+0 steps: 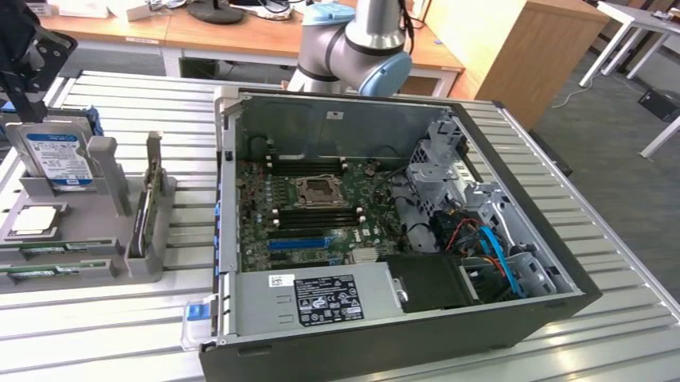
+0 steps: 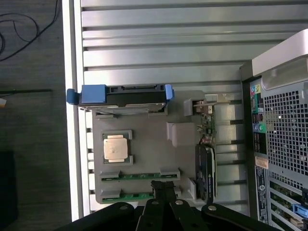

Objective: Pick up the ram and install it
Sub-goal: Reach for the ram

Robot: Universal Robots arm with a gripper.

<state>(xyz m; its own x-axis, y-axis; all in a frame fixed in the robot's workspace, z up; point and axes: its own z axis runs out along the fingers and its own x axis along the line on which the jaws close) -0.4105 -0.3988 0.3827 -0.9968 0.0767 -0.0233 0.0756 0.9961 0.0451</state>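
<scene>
Green and thin, set on edge: find the ram (image 1: 53, 269) at eight o'clock in the exterior view, two sticks in parallel grooves of the grey holder (image 1: 80, 227), well apart from the open computer case (image 1: 425, 342). Stands upright there probably so fingers can pinch the top edge.

See the gripper (image 2: 162, 190) directly over the stick at the holder's edge, jaws pressed together with nothing visible between them. Cannot tell whether touching.

Note the motherboard (image 1: 308, 207) lying flat mid-case, black memory slots flanking the processor socket (image 1: 322, 192). Faces up, likely to allow a straight downward push.

Read little: blue label (image 1: 56, 155) on the hard drive (image 1: 43, 131) at nine o'clock, black sticker (image 1: 327, 298) on the power supply (image 1: 260, 310) at six. Print too small to make out.
</scene>
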